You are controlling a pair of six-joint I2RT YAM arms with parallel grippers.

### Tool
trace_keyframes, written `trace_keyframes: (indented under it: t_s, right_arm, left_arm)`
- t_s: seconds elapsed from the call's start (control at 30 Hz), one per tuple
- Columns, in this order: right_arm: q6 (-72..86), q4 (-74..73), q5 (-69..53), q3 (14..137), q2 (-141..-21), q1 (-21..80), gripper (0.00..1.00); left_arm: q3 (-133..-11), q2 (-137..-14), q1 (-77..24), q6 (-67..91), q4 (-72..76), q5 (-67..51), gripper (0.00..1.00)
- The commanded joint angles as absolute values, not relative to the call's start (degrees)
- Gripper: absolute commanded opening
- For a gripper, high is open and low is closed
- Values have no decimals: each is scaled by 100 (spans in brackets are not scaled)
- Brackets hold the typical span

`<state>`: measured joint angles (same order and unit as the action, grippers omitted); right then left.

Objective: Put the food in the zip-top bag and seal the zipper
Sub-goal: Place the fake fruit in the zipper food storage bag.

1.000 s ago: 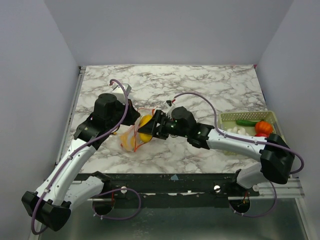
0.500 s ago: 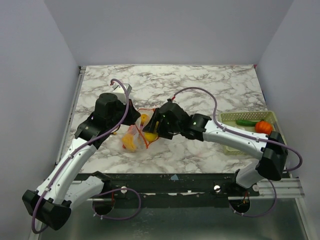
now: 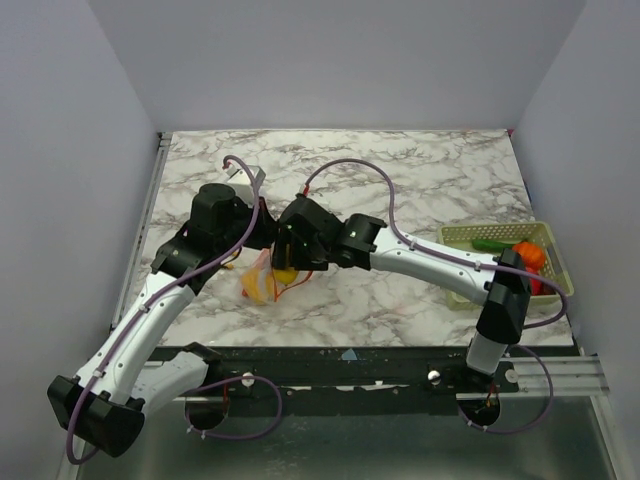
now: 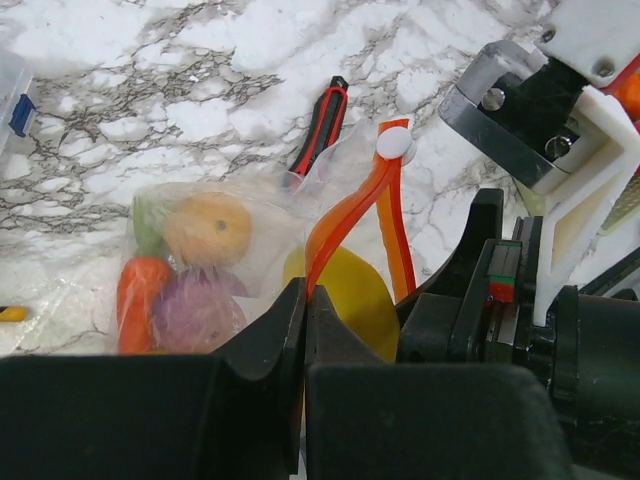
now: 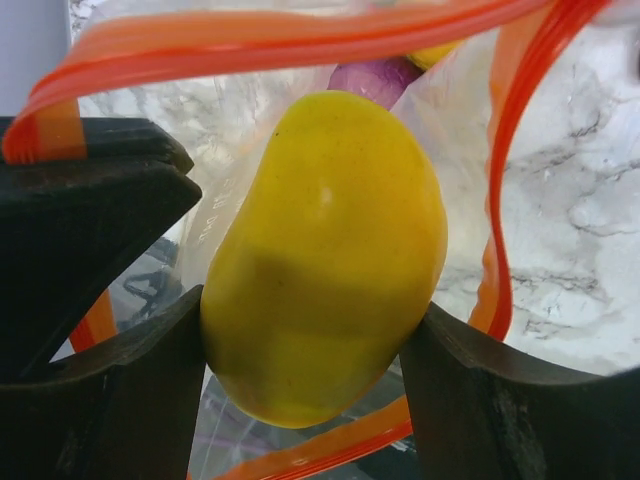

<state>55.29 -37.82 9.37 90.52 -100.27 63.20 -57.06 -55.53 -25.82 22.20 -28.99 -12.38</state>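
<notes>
My left gripper (image 4: 305, 312) is shut on the orange-red zipper (image 4: 348, 208), holding the mouth of the clear zip-top bag (image 3: 262, 285) up and open. Inside the bag lie an orange round food (image 4: 207, 228), a carrot-like piece (image 4: 138, 300), a purple piece (image 4: 195, 312) and a green piece (image 4: 148, 220). My right gripper (image 5: 320, 345) is shut on a yellow fruit (image 5: 325, 250), and the zipper (image 5: 300, 35) loops around the fruit, which sits in the bag's mouth. From above, the right gripper (image 3: 288, 258) meets the left gripper (image 3: 262, 232) over the bag.
A pale green basket (image 3: 455, 235) at the right table edge holds an orange piece (image 3: 528, 255) and a green piece (image 3: 492, 244). A slim red-and-black stick (image 4: 320, 125) lies just beyond the bag. A clear container with a blue clip (image 4: 12, 90) is at the far left.
My right gripper has turned, keeping the yellow fruit at the bag's open mouth. The left arm has kept its hold on the zipper in place.
</notes>
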Motion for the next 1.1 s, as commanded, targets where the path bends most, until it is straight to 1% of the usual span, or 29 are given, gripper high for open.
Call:
trace_keyframes:
  t_s: [0.0, 0.1, 0.23, 0.4, 0.43, 0.57, 0.7, 0.9, 1.07]
  right_arm:
    - [4939, -4206, 1189, 9632, -10277, 6373, 65]
    - [4919, -4212, 1403, 9800, -10335, 6373, 68]
    - [4908, -4254, 1853, 9736, -10377, 6374, 80]
    - [5050, -4190, 1659, 9684, -10398, 6376, 91]
    - [5075, -4190, 1629, 9676, -10385, 6372, 92]
    - [5105, -4168, 1576, 9525, -10189, 6375, 92]
    - [5073, -4269, 1488, 9397, -9874, 6375, 89]
    - [5140, -4194, 1714, 8829, -9141, 6373, 72]
    - [5161, -4320, 2264, 8429, -8682, 6359, 71]
  left_arm:
    - [-5709, -5572, -2541, 2259, -2697, -1627, 0]
    - [-5704, -5588, -2541, 2250, -2705, -1606, 0]
    - [-5706, -5564, -2548, 2268, -2700, -1628, 0]
    - [-5711, -5542, -2540, 2267, -2770, -1443, 0]
    - [-5721, -5544, -2540, 2268, -2781, -1441, 0]
    - [-5695, -5504, -2540, 2259, -2772, -1420, 0]
    - [-5726, -5520, -2540, 2242, -2821, -1349, 0]
    - [-5721, -5515, -2540, 2228, -2826, -1323, 0]
    - [-5731, -5517, -2531, 2215, -2825, -1332, 0]
